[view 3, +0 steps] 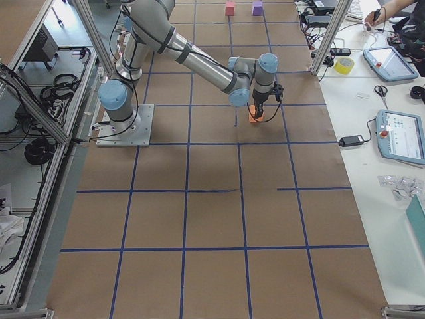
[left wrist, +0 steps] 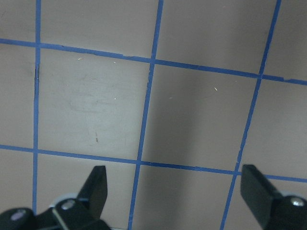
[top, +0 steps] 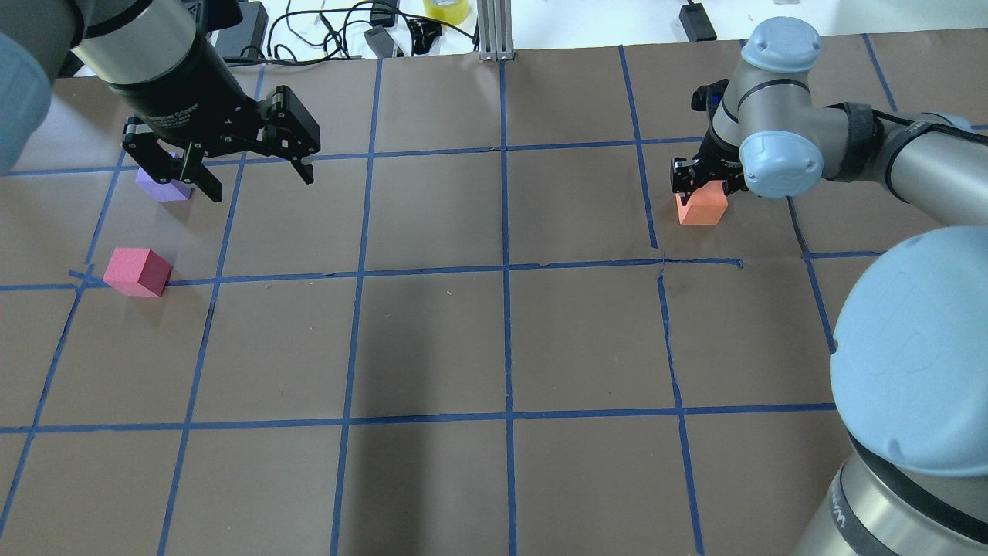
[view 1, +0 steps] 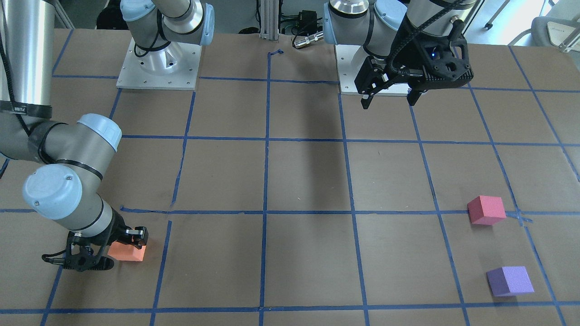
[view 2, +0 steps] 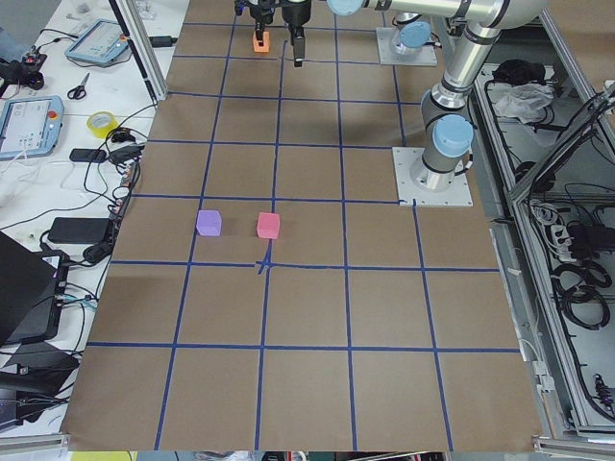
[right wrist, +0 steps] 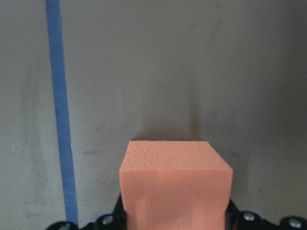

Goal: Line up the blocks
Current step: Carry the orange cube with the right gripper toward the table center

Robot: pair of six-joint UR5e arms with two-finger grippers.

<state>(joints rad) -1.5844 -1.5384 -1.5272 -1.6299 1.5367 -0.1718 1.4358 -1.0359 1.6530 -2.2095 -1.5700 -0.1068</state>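
My right jaws are closed on the orange block (top: 702,207), one finger on each side of it. They sit low at the desk (top: 432,340), on its right side toward the far edge. I cannot tell whether the block rests on the surface or hangs just off it. My left jaws are spread wide with nothing between them, the fingertips (left wrist: 98,184) over bare desk and blue tape lines (left wrist: 144,120). The pinkish-red block (top: 137,272) lies on the left, on a tape line beside a crossing. The purple block (top: 162,188) stands near it, farther from me, the two apart.
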